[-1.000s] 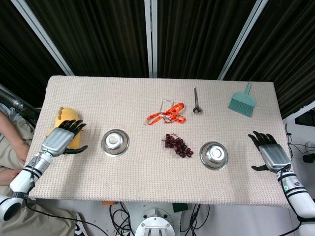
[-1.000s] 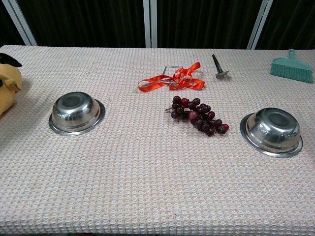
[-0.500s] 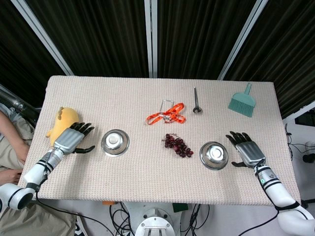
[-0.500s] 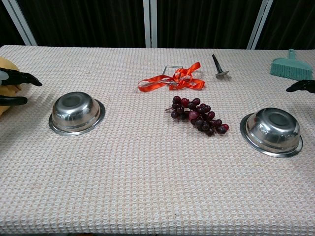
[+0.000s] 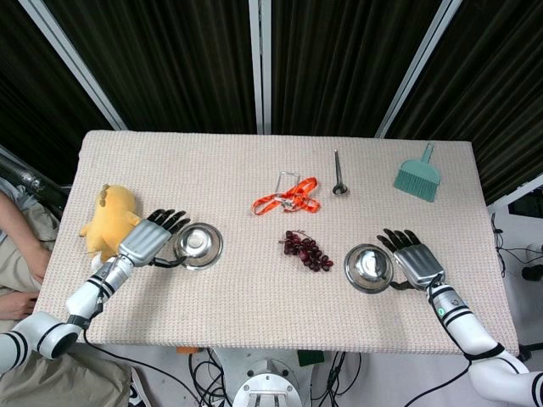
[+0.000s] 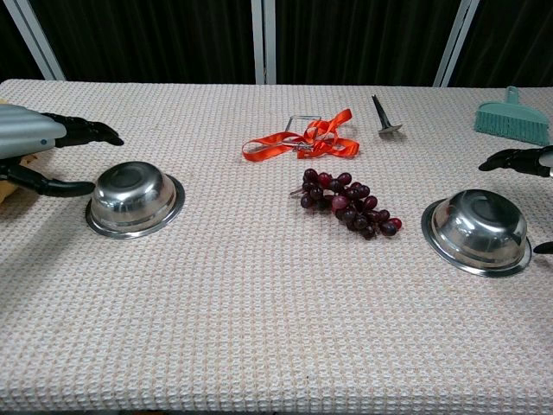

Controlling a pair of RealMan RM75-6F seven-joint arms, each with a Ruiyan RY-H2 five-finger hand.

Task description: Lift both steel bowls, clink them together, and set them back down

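Two steel bowls sit on the table (image 5: 254, 280): the left bowl (image 5: 198, 245) near the yellow plush toy (image 5: 109, 220), the right bowl (image 5: 369, 268) beside the grapes (image 5: 307, 250). The left hand (image 5: 149, 241) and right hand (image 5: 416, 261) flank their bowls, fingers spread, holding nothing.
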